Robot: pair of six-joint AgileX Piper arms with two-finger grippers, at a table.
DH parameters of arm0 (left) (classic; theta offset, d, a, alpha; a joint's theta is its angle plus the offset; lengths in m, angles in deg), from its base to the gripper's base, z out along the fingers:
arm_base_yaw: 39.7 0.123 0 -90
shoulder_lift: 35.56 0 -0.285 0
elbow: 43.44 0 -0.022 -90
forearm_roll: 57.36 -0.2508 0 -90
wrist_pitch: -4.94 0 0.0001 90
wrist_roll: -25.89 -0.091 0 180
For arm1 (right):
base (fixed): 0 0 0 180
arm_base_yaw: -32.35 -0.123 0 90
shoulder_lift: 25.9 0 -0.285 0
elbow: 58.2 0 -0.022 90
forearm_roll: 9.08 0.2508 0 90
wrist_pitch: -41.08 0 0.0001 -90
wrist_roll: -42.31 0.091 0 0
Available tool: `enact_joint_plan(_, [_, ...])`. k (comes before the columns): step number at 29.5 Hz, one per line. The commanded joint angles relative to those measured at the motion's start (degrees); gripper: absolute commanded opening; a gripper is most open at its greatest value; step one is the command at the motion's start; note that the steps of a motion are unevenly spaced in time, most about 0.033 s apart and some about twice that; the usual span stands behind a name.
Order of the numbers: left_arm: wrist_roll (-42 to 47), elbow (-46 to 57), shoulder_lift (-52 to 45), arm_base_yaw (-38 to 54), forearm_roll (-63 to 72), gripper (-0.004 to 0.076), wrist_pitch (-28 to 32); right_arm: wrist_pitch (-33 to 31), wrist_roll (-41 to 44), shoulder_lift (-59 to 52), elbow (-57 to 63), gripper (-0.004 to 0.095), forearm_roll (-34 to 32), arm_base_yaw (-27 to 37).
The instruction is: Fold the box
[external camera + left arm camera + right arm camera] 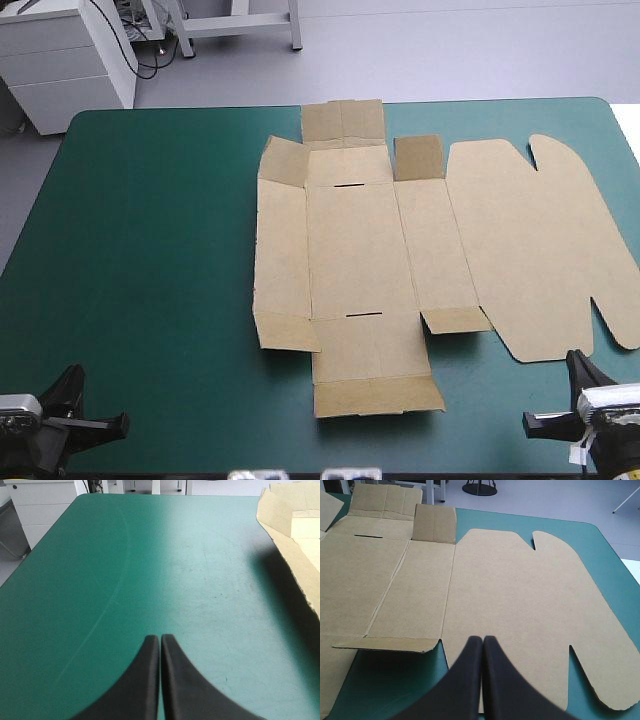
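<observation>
Teal-green cover (150, 300) bears the box (360, 260) flat, ahead of right fingers (502, 680).

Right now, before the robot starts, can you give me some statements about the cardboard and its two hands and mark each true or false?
1. The brown box lies spread open on the teal-green cover, with no walls tucked. True.
2. The left hand grips the box's edge. False: it is shut on nothing, over bare cover, with the box off to its side.
3. The right hand is shut. True.
4. The right hand has only bare cover ahead. False: the box's big rounded panel lies right ahead of it.
</observation>
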Motion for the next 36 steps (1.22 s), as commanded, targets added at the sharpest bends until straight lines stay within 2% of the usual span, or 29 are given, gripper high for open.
enact_joint_plan(1, [0.4,-1.2,-0.1,0.1,0.0,-0.0008,4.1,4.4,-0.4,-1.2,-1.4,-0.0019,0.2,0.2])
enact_joint_plan(19, [-0.1,-1.3,2.0,0.1,-0.1,-0.0008,3.9,4.4,-0.4,-1.2,-1.4,-0.0019,0.2,0.2])
enact_joint_plan(23, [-6.2,-2.1,7.8,0.1,4.2,-0.0008,4.4,4.4,-0.4,-1.2,-1.4,-0.0019,0.2,0.2])
enact_joint_plan(26, [-9.6,-3.8,13.5,0.1,9.0,-0.0008,7.5,4.4,-0.4,-1.2,-1.4,-0.0019,0.2,0.2])
enact_joint_plan(29, [-10.0,-6.4,19.8,0.1,12.4,-0.0008,9.9,4.4,-0.4,-1.2,-1.4,-0.0019,0.2,0.2])
enact_joint_plan(36, [-10.0,-14.0,36.5,0.1,15.4,-0.0008,9.6,4.4,-0.4,-1.2,-1.4,-0.0019,0.2,0.2])
